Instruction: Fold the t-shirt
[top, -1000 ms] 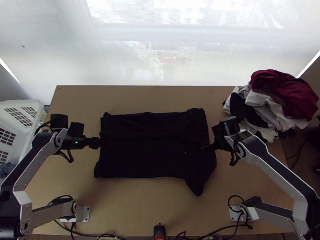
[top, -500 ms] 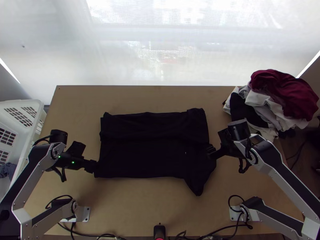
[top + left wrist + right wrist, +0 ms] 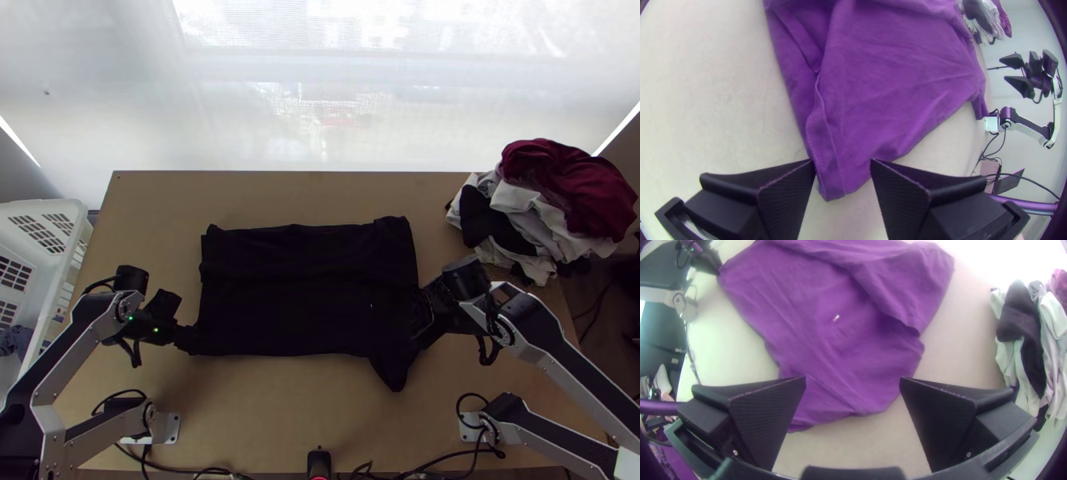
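On table (image 3: 280,416), top view: black t-shirt (image 3: 288,312) unmoved, left gripper (image 3: 186,341) shifted nearer, to its near left corner. Left wrist view: jaws partly open around that corner. Right wrist view: right gripper (image 3: 852,378) wide over right end, probably sleeve (image 3: 849,393). Near-edge fold looks next.

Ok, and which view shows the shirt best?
The top view: almost the whole outline of the shirt is there. The left wrist view shows one corner closest, the right wrist view the other end; both cut part off.
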You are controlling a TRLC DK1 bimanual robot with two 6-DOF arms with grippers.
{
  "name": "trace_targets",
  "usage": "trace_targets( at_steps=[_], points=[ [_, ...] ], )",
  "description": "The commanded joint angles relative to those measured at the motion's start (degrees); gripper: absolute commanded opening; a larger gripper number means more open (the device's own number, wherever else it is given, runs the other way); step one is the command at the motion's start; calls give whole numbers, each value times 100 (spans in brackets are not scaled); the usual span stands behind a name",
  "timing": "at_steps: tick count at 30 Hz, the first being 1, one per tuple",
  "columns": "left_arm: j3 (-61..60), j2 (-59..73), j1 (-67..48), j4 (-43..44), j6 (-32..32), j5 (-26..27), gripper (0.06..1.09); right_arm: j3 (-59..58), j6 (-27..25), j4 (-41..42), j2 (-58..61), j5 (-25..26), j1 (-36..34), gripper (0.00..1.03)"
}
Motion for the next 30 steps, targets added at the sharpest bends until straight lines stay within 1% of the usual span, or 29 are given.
trace_targets(
  at_steps=[1,3,10,14,15,16,19,24,26,27,30],
  points=[
    [-52,152,-36,156,-81,92,33,-251,-367,-304,31,-28,691,96],
    [-43,143,-36,226,-142,92,9,-348,-464,-471,110,-28,963,96],
    [62,178,-36,270,-344,92,9,-603,-578,-1103,488,-107,1956,96],
    [71,205,-27,279,-371,83,9,-673,-570,-1147,716,-160,2413,96],
    [71,205,-18,288,-379,83,9,-673,-552,-1112,795,-160,2457,95],
    [71,213,-10,297,-388,83,9,-655,-552,-1086,866,-160,2501,92],
    [71,231,25,314,-388,83,9,-594,-526,-901,1068,-160,2563,92],
    [71,310,34,341,-388,83,9,-550,-420,-374,1305,-151,2536,92],
    [89,336,34,349,-397,92,9,-585,-394,-163,1367,-151,2501,85],
    [97,354,34,349,-397,92,9,-611,-385,-57,1411,-151,2475,84],
    [141,380,25,349,-406,92,9,-673,-359,162,1542,-151,2422,83]
  ],
)
